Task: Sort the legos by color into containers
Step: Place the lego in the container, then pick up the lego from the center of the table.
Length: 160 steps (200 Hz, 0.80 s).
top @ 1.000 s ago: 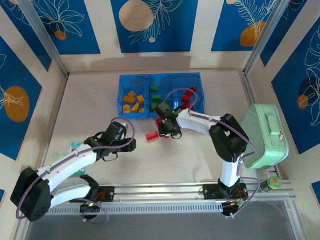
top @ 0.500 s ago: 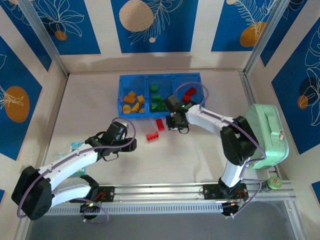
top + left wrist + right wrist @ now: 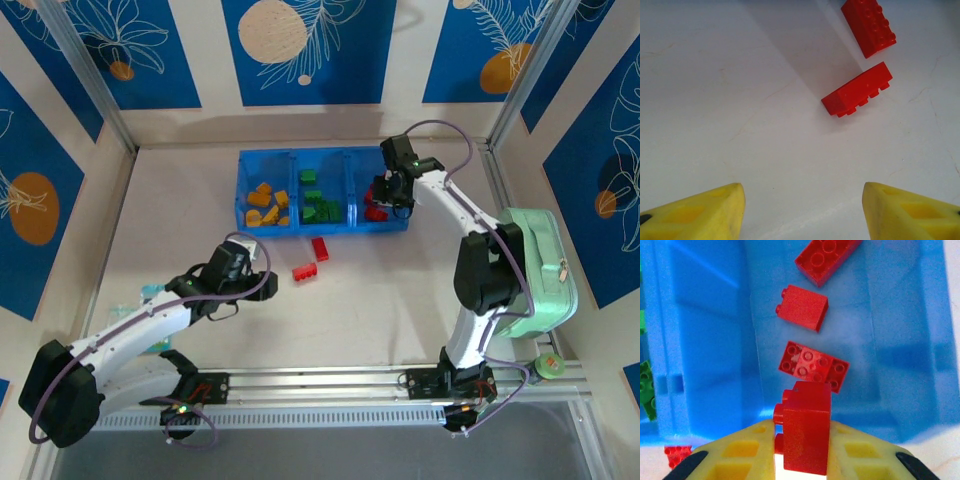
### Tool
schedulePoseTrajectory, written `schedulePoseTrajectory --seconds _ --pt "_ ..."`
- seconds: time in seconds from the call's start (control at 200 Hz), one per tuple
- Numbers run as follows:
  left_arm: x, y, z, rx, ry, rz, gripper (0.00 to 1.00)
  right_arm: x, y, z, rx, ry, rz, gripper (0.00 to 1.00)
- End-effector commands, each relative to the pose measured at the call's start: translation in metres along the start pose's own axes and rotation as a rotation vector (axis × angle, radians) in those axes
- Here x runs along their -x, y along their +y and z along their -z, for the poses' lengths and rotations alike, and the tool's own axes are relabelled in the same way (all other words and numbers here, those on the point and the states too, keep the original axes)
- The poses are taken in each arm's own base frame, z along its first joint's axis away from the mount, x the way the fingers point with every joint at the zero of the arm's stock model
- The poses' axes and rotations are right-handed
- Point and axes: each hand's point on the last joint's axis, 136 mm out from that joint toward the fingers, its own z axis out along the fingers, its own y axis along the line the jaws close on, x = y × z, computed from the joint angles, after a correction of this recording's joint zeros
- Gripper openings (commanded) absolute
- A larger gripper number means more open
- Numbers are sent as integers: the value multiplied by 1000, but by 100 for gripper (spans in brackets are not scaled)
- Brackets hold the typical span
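Right gripper [image 3: 801, 440] clamps red lego [image 3: 807, 422] — over tray [image 3: 900, 315].

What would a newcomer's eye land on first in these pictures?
The right tool is shut on a red brick, poised over the right compartment of the blue tray, where other red bricks already lie. Next, two stray red bricks sit on the white table ahead of the open left tool.

three containers [image 3: 290, 231], two loose red legos [image 3: 320, 248], two arms [image 3: 140, 325], one mint case [image 3: 530, 270].
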Motion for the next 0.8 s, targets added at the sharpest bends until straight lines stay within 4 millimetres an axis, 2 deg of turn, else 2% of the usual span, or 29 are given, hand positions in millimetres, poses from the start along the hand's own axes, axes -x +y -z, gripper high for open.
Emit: schedulePoseTrajectory --seconds 0.0,0.05,0.11,0.265,0.505,0.715,0.795 --pt "-1 -11 -1 -48 6 -32 63 -6 0 -16 7 77 -3 43" --pt "0 -13 -2 -50 11 -36 64 -5 3 -15 8 65 1 60" --pt "-1 -15 -4 -50 21 -50 64 -7 6 -12 16 52 0 67" --pt "1 -19 -11 -47 44 -94 67 -17 8 11 24 10 4 67" --pt "14 -32 -35 -48 94 -172 71 -57 6 47 72 -42 0 66" --pt "23 -52 -62 -35 162 -288 72 -97 -6 55 90 -32 -23 66" --pt "24 -54 -76 -10 190 -327 72 -110 -11 56 100 -32 -39 65"
